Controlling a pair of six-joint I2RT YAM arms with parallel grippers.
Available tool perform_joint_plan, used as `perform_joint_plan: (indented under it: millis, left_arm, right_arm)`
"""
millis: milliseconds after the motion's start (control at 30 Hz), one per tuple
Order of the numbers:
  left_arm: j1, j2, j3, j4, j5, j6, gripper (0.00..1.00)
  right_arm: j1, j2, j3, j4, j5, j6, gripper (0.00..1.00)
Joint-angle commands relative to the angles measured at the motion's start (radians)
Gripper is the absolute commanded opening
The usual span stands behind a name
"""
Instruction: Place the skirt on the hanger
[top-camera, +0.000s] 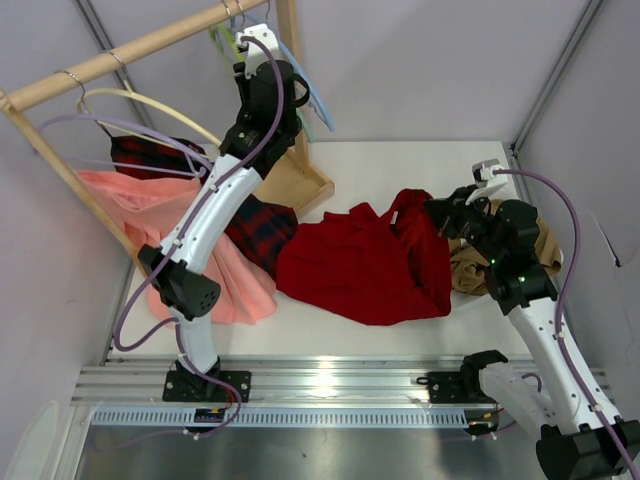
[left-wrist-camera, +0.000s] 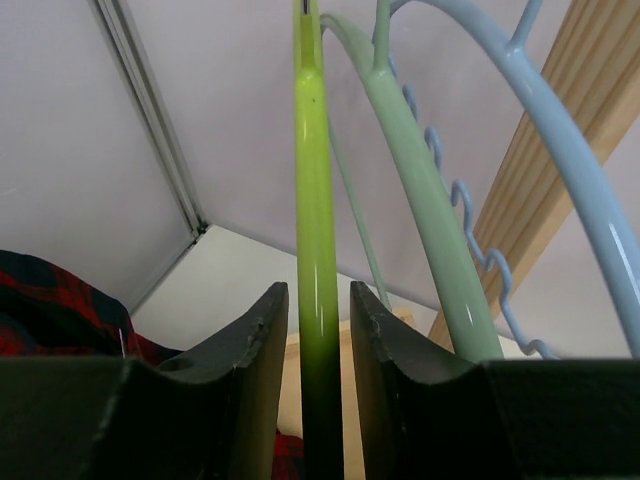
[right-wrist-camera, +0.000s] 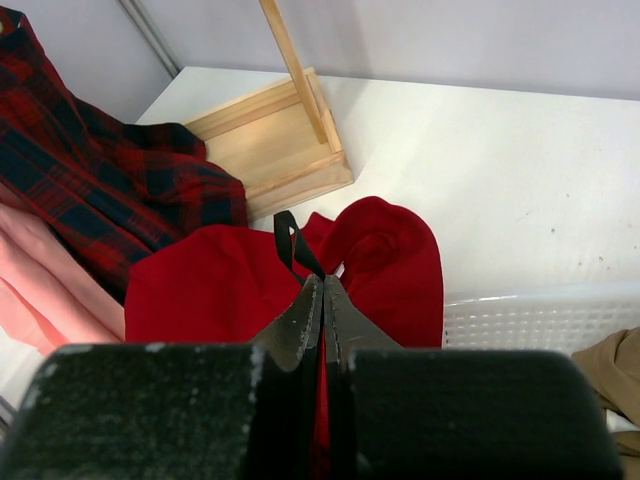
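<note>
Wrist views alone reveal left tool narrowly spread astride the hanger, right tool pinching the skirt.

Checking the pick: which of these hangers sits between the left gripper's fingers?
The lime yellow-green hanger, running straight between the fingers of the left gripper. The pale green hanger and the light-blue hanger hang to its right.

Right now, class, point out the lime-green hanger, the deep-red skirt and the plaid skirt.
lime-green hanger (left-wrist-camera: 313, 200): left wrist view, on its glossy curved arm.
deep-red skirt (top-camera: 360, 265): top external view, middle of the spread fabric.
plaid skirt (right-wrist-camera: 100, 170): right wrist view, on its rumpled checked cloth.
</note>
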Motion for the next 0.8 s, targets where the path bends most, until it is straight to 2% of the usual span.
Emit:
perform_joint_plan:
  millis: [0, 133, 233, 267, 333, 767]
  left_arm:
    - [-0.002, -0.033, -0.024, 0.027, -0.041, 0.033, 0.36]
    - [0.001, -0.043, -0.037, 0.016, -0.042, 0.019, 0.33]
    - [0.004, -0.051, -0.038, -0.012, -0.03, -0.005, 0.18]
    - [0.004, -0.054, -0.037, -0.022, -0.026, -0.013, 0.09]
    - [0.004, -0.065, -0.043, -0.021, -0.024, -0.024, 0.0]
    - [-0.009, -0.139, 0.055, 0.045, 0.002, 0.108, 0.0]
  right_arm:
    - [-0.005, -0.026, 0.029, 0.042, -0.008, 0.005, 0.0]
    - [-0.005, -0.028, 0.031, 0.039, -0.011, 0.01, 0.0]
    - [-0.005, -0.028, 0.029, 0.04, -0.011, 0.01, 0.0]
    - [-0.005, -0.028, 0.031, 0.039, -0.011, 0.007, 0.0]
    - [-0.005, -0.028, 0.031, 0.04, -0.011, 0.01, 0.0]
    - [-0.003, -0.023, 0.032, 0.049, -0.009, 0.022, 0.0]
